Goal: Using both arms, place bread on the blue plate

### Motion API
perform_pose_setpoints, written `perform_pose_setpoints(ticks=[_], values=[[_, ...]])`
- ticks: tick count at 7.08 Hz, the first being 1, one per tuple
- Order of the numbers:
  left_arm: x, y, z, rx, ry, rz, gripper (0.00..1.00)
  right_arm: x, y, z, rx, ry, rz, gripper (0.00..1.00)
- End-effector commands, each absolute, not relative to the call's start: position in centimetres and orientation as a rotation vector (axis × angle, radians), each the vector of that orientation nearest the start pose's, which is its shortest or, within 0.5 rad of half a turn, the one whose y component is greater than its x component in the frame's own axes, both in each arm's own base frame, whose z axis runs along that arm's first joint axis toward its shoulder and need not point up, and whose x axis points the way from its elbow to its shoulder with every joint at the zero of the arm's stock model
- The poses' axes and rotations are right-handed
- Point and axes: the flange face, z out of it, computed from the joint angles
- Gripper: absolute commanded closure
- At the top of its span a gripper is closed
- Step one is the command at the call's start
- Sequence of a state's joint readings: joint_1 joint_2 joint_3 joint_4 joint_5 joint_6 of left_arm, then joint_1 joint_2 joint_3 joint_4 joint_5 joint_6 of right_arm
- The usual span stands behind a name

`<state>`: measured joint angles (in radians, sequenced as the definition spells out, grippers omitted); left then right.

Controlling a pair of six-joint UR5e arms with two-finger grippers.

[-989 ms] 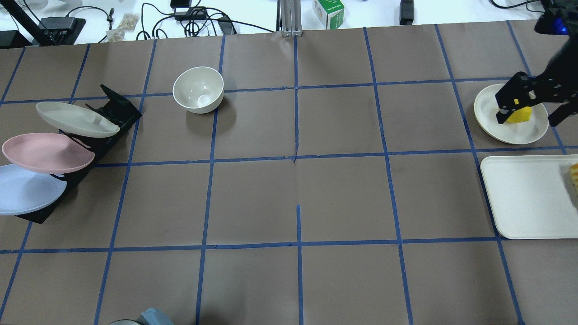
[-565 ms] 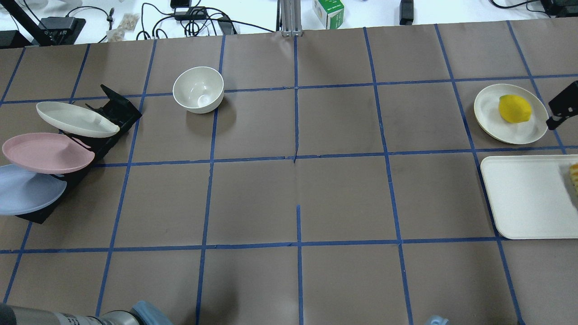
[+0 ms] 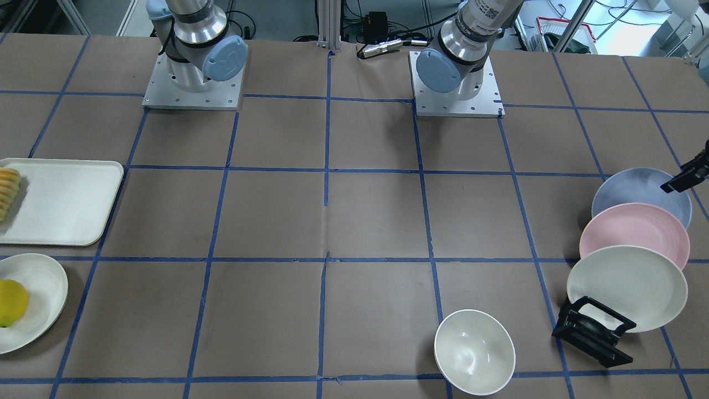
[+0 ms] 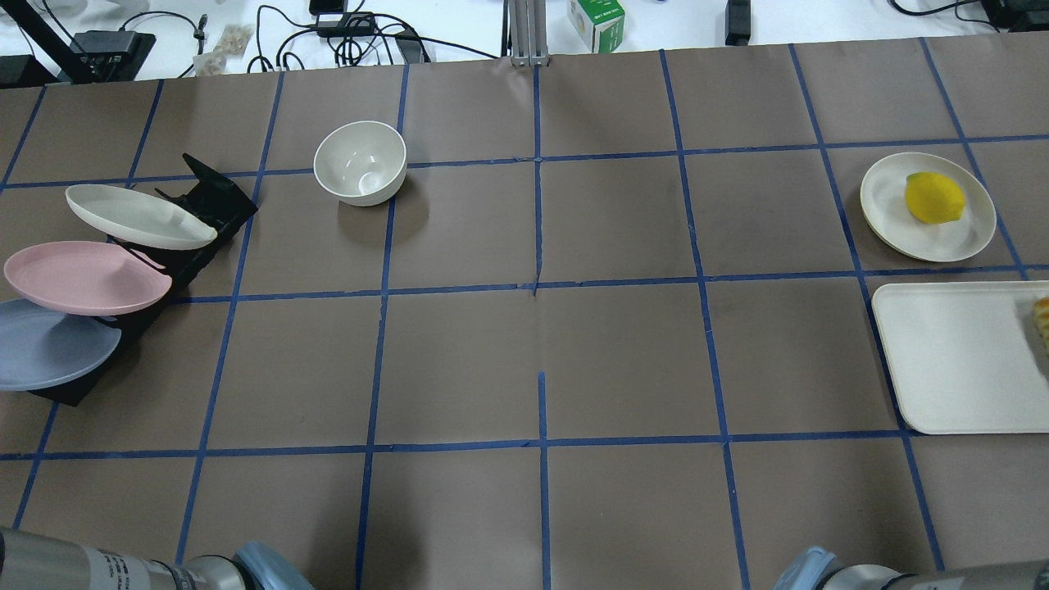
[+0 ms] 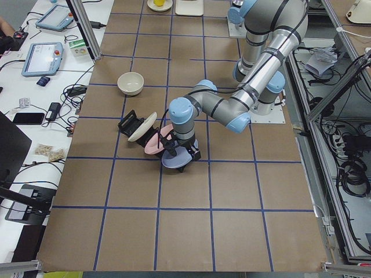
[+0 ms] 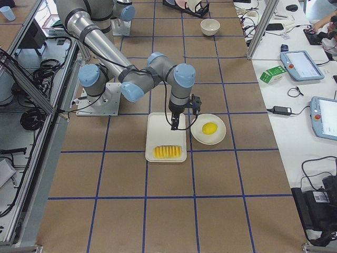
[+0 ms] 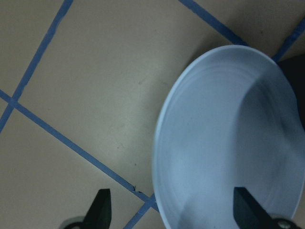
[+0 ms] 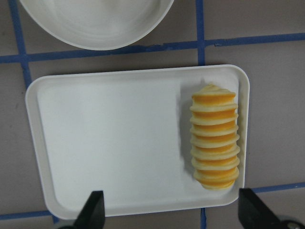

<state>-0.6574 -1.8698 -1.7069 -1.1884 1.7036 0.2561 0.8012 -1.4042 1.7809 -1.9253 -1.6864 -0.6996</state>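
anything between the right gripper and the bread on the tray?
Only bare white tray. The right wrist view shows it: right gripper jaws open over the tray, bread along one short edge.

left gripper points straight down, jaws spread wide. right gripper does likewise, jaws wide apart. left arm and right arm reach out to opposite sides, elbows bent.

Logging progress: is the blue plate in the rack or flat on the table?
In the rack. The blue plate leans tilted in the black rack, next to the pink plate, with nothing on it.
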Motion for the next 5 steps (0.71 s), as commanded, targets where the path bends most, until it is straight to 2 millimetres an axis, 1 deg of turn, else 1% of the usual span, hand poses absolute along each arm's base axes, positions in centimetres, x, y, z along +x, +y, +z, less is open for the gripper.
perform_pose_setpoints(ticks=[1, 2, 3, 4, 5], values=[[38.4, -44.7, 29.2, -0.967, 2.902, 0.192, 0.74, -31.2, -45.1, 28.3, 0.073, 3.228, 0.142, 0.0], [38.5, -44.6, 28.8, -0.97, 2.905, 0.202, 0.77, -32.1, -45.1, 26.4, 0.06, 3.247, 0.119, 0.0], [38.7, -44.6, 28.4, -0.972, 2.908, 0.21, 0.99, -33.0, -45.5, 24.7, 0.017, 3.255, 0.113, 0.0], [38.7, -44.6, 28.6, -0.97, 2.907, 0.206, 1.0, -33.4, -45.8, 23.1, 0.008, 3.244, 0.123, 0.0], [38.8, -44.7, 28.8, -0.951, 2.913, 0.2, 1.0, -33.8, -46.2, 22.3, 0.008, 3.244, 0.116, 0.0]])
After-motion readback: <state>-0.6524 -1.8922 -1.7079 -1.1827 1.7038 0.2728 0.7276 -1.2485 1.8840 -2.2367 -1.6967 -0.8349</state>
